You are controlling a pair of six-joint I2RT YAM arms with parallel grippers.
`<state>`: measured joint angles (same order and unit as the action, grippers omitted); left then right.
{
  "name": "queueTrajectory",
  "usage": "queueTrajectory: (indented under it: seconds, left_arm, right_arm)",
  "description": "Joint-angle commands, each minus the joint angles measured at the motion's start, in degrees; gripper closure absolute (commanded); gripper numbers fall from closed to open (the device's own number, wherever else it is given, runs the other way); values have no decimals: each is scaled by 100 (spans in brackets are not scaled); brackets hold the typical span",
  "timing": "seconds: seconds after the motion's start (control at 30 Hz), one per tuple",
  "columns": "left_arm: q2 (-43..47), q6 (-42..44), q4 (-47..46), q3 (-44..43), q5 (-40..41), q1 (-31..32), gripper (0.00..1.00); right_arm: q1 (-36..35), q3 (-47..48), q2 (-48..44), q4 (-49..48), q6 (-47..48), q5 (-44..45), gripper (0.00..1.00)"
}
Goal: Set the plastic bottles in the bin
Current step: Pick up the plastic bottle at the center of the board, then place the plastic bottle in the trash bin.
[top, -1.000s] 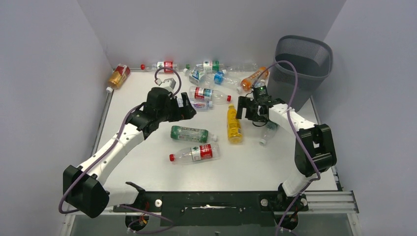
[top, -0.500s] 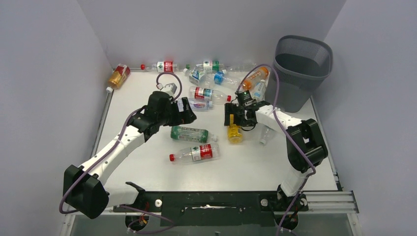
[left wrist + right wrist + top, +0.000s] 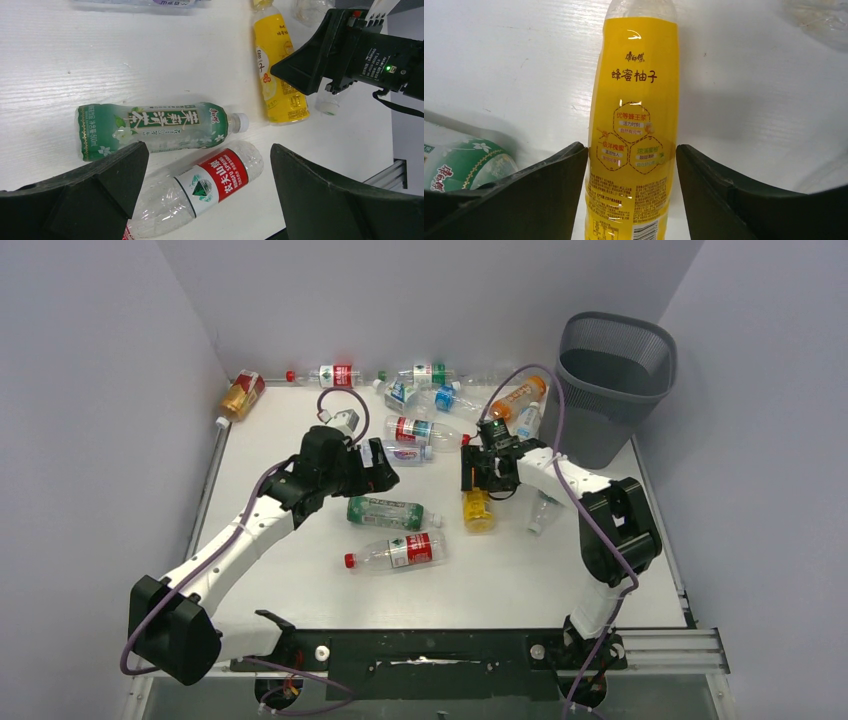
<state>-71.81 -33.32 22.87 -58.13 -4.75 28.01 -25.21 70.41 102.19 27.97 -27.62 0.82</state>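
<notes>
From above, the right pincer [image 3: 478, 472] sat low over the yellow bottle [image 3: 478, 512], which lay flat on the worktop [image 3: 300, 580]; the bin [image 3: 600, 415] stood well beyond it to the right. The left wrist view showed the left pincer [image 3: 210, 192] spread wide and holding nothing, above the green bottle [image 3: 150, 130] just left of the yellow one. In the right wrist view the jaws pinched the yellow bottle's label. That smooth, round, thin plastic might buckle or squirt free on the lift.

Yellow bottle [image 3: 634, 75]: yellow label, red lettering, honeycomb hexagon print. Green bottle [image 3: 150, 127]: green label, white flower pattern, white cap. Clear bottle [image 3: 215, 175]: red-and-white label, green emblem. Bin [image 3: 612, 360]: dark grey mesh. Surface [image 3: 500, 580]: white. Left claw [image 3: 207, 155], right claw [image 3: 631, 150]: black.
</notes>
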Motion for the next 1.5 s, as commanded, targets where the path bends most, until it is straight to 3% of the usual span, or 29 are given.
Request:
queueTrajectory:
  seconds: [0.0, 0.1, 0.27, 0.6, 1.0, 1.47]
  left_arm:
    - [92, -30, -340, 45, -35, -32, 4]
    - [40, -31, -354, 47, -68, -33, 4]
    - [5, -24, -352, 21, -49, -43, 4]
    - [-59, 5, -322, -8, -52, -68, 4]
    - [-104, -17, -402, 117, -98, -84, 4]
    - [-18, -8, -434, 196, -162, -129, 4]
  right_arm:
    - [-23, 281, 69, 132, 145, 85, 32]
    - [-19, 315, 150, 202, 169, 33, 19]
    - [-31, 307, 252, 194, 169, -24, 16]
    - [-19, 333, 32, 209, 246, -34, 43]
    - [199, 1471, -917, 818, 454, 419, 44]
    - [1783, 3179, -1629, 521, 678, -60, 43]
